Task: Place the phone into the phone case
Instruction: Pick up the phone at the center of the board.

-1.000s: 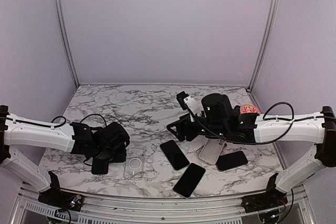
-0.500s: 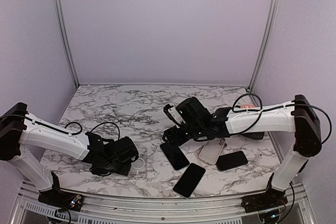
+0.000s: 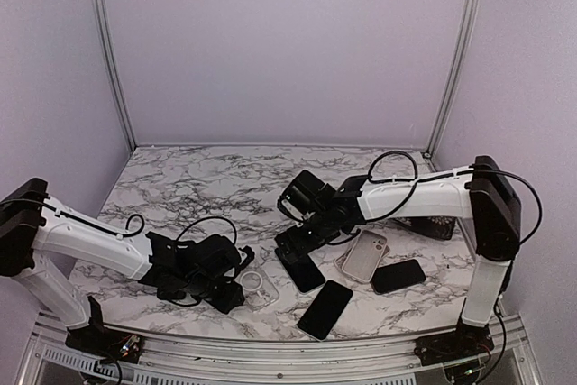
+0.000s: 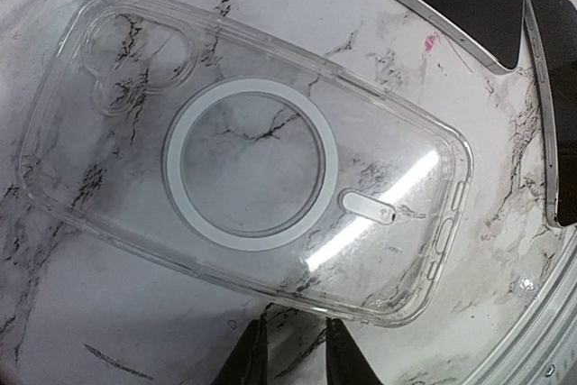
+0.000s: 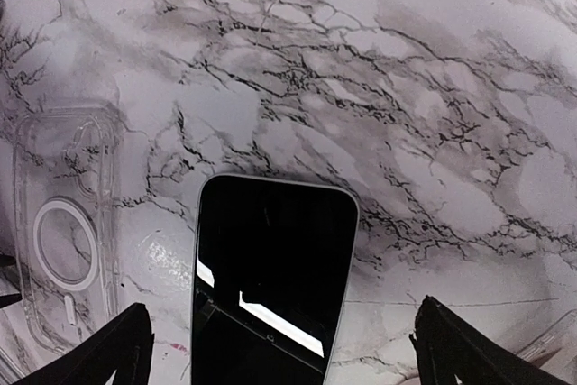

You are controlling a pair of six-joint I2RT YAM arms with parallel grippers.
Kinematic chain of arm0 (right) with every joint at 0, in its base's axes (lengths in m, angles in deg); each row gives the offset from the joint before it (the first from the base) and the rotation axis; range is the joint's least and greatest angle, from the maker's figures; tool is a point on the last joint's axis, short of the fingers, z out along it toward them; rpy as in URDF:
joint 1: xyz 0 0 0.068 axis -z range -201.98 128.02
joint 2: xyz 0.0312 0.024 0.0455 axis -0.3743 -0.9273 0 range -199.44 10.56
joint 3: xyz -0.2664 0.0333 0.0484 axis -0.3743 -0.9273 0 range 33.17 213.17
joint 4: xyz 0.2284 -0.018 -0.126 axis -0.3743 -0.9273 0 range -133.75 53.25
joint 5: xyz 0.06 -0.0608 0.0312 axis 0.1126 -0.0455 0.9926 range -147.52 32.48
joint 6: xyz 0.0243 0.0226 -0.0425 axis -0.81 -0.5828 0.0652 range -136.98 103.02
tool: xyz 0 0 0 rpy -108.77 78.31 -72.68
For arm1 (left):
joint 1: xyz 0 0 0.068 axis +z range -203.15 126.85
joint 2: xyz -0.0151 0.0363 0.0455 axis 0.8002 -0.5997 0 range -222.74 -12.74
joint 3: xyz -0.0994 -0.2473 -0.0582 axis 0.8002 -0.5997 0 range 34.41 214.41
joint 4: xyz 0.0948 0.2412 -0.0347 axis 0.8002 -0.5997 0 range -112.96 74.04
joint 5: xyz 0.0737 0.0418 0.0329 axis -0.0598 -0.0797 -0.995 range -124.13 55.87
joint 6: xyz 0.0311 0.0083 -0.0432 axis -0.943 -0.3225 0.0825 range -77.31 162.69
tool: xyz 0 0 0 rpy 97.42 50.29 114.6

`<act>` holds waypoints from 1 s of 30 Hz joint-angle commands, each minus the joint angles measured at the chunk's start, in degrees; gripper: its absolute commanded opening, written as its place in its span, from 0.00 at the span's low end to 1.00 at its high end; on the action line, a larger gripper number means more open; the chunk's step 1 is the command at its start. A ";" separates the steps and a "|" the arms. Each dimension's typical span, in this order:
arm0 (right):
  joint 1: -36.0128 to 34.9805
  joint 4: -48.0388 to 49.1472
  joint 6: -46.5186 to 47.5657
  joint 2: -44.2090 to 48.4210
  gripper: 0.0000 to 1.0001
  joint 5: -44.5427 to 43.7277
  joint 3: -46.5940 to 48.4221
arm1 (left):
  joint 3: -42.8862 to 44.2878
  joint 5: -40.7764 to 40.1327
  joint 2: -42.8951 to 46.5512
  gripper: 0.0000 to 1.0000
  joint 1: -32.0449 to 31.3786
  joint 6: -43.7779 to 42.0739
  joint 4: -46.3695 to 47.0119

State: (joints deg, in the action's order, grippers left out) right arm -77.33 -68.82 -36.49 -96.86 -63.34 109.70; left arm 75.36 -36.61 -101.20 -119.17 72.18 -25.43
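While my right tool (image 5: pixel 279 306) hangs wide apart over the phone (image 5: pixel 270 277), flat on the worktop (image 3: pixel 207 187), long axis far-left to near-right, left tool (image 4: pixel 293 349) sits nearly together at the case (image 4: pixel 243 169) edge; can't tell if it's gripping.

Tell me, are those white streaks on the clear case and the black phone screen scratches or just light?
Likely just glare: left wrist view, a bright streak crosses the clear case beside its ring; right wrist view, a similar streak sits low on the phone screen; both close-ups otherwise look sharp.
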 commanded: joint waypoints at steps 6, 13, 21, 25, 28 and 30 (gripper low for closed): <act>-0.54 -10.04 3.73 -8.02 0.99 2.97 6.61 | -6.40 -3.45 8.67 0.24 -0.26 7.94 3.71; -1.61 -16.73 2.47 -13.38 0.99 3.62 13.47 | -4.90 -13.52 16.45 0.39 2.45 6.30 -1.99; -1.69 -25.66 0.43 -17.39 0.96 7.65 17.79 | -4.30 -8.25 18.09 0.45 9.81 1.29 -3.73; -2.40 -30.26 -0.09 -19.74 0.92 6.60 22.02 | -5.57 -6.50 16.78 0.45 12.73 0.66 -4.06; -2.57 -31.13 -0.11 -21.54 0.85 4.19 23.60 | -6.31 -7.62 15.23 0.45 12.95 0.08 -3.98; -2.57 -31.27 -0.23 -22.03 0.81 4.06 24.22 | -5.99 -7.23 13.68 0.45 12.98 -0.28 -3.97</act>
State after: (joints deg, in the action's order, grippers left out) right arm -79.12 -96.21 -35.79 -116.05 -58.14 132.45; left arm 70.12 -44.64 -85.05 -106.45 73.74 -27.38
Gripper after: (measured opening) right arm 0.838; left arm 0.451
